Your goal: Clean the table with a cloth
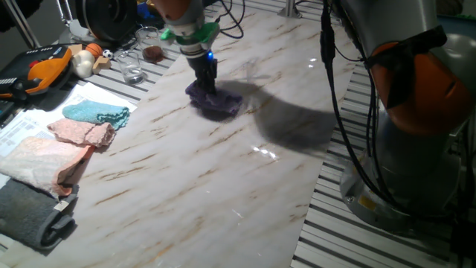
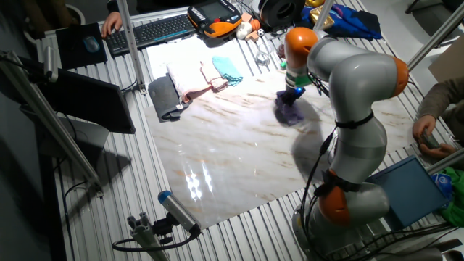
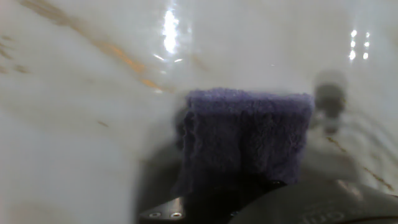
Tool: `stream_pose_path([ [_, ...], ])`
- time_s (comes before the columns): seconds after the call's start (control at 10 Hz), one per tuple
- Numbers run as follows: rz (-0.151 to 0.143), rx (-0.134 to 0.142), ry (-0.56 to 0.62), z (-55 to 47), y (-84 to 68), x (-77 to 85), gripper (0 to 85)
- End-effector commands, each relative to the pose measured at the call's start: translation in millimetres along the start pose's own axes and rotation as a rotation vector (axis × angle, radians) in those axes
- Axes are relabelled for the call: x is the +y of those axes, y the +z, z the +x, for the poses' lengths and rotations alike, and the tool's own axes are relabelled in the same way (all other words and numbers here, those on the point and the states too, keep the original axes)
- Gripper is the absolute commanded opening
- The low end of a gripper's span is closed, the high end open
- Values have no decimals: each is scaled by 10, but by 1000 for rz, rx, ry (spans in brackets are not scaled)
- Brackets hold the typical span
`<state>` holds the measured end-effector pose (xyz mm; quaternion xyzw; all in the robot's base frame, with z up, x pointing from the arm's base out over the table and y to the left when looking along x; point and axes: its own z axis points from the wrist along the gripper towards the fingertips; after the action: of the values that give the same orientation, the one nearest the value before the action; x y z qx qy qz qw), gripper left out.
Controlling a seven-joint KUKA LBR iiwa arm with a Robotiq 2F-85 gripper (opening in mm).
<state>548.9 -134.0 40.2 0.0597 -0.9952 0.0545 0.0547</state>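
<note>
A: Starting closest in, what does the hand view give you?

B: The small purple fuzzy terry cloth [image 3: 249, 134], blurred, lying flat against the large glossy white marble-look table [image 3: 74, 112] with brown and grey veins. The black two-finger gripper [image 1: 207, 83] comes straight down onto it. I judge the fingers closed on a pinch of the cloth, though the tips are buried in the pile and their gap is hidden.

A: So which step is this?

B: The wiping itself, I would say. The cloth [image 1: 214, 100] sits bunched under the gripper toward the far middle of the marble top [image 1: 193, 186], pressed to the surface rather than lifted. Most of the slab is yet to be covered.

A: And the next move?

B: Probably a sideways sweep with steady downward pressure, keeping the cloth flat so it does not roll out from the fingers. The glossy top should let it slide easily.

A: What lies further off?

B: At the slab's left edge, a teal terry cloth [image 1: 97, 112], a pale pink cloth [image 1: 82, 133] and a dark grey folded cloth [image 1: 33, 214], all well apart from the gripper. Beyond them, a clear glass [image 1: 132, 68] and an orange handheld pendant [image 2: 214, 19]. The slab rests on a ribbed aluminium bench [image 2: 239, 225], with a black keyboard [image 2: 161, 30] at the far end and the arm's grey and orange base [image 2: 355, 196] beside the table.
</note>
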Motion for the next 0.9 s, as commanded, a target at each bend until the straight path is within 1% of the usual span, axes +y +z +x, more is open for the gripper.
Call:
stream_pose_path([
  [0.0,1,0,-13,19,28,-265,0],
  [0.1,-5,-1,-27,-8,37,-322,0],
  [0.2,-8,-11,-34,-62,67,-328,0],
  [0.3,-10,-19,-34,-149,107,-290,0],
  [0.4,-15,-16,-24,-248,88,-212,0],
  [0.5,-6,-3,-6,-333,17,-87,0],
  [0.6,-3,5,16,-374,-56,43,0],
  [0.7,-11,11,43,-384,-101,167,0],
  [0.8,-18,18,68,-370,-140,288,0],
])
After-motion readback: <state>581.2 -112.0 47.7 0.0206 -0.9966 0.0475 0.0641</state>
